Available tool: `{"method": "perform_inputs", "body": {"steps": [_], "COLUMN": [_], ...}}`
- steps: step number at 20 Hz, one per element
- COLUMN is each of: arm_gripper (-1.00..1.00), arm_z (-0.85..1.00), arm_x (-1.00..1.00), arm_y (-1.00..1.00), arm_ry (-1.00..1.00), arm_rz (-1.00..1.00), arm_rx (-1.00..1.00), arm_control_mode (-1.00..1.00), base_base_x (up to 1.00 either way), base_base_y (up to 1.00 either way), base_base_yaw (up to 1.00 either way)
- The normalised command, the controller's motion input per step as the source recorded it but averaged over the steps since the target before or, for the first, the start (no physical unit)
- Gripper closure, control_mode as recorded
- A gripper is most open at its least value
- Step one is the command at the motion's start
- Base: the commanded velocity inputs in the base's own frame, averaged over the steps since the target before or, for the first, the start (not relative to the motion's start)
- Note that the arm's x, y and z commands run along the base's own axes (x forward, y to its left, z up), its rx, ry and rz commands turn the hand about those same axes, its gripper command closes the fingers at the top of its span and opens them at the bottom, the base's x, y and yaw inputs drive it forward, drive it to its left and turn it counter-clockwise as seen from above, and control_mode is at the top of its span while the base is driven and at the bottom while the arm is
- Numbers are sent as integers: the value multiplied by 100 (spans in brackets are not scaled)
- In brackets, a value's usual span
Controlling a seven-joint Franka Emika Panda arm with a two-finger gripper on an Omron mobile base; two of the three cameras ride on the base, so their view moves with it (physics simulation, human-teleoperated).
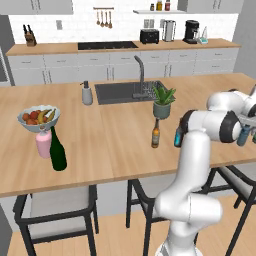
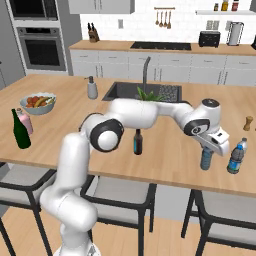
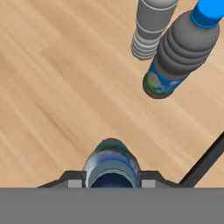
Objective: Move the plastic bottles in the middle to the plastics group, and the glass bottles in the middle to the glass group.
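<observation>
Gripper (image 3: 112, 177): closed on the light-blue plastic bottle (image 2: 206, 159), gripped near its top.
Held bottle: seen upright at the counter's (image 2: 165, 150) right end, near the front edge.
Neighbour: a blue-capped bottle (image 2: 236, 156) is stood just beside it.
Amber bottle (image 1: 155, 134): left mid-counter.
Dark bottle (image 2: 138, 142): left mid-counter.
Green wine bottle (image 1: 57, 149): placed far left.

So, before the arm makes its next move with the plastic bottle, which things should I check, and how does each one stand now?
1. Grip: the gripper has a finger on each side of the light-blue plastic bottle. Ok.
2. Bottle upright in the grip: it looks vertical in the right base view. Ok.
3. Bottle set down on the counter or held above it: cannot tell.
4. Room beside the plastics group: the blue-capped bottle stands to the right, with a gap. Ok.
5. Middle bottles left to sort: the amber bottle and the dark bottle stand there. Not ok.
6. Glass group: the green wine bottle stands upright. Ok.
</observation>
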Motion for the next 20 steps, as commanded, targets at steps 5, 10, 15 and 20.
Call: {"method": "perform_inputs", "body": {"steps": [5, 10, 15, 20], "arm_gripper": [100, 100, 100, 100], "arm_z": [-10, -32, -26, -31], "arm_x": [17, 6, 15, 13], "arm_y": [-29, 0, -6, -7], "arm_ry": [0, 0, 0, 0], "arm_rz": [-8, -6, 0, 0], "arm_rx": [0, 1, 2, 0], "arm_control_mode": [-100, -100, -100, -100], "base_base_x": [0, 0, 0, 0], "base_base_y": [0, 0, 0, 0], "base_base_yaw": [0, 0, 0, 0]}}
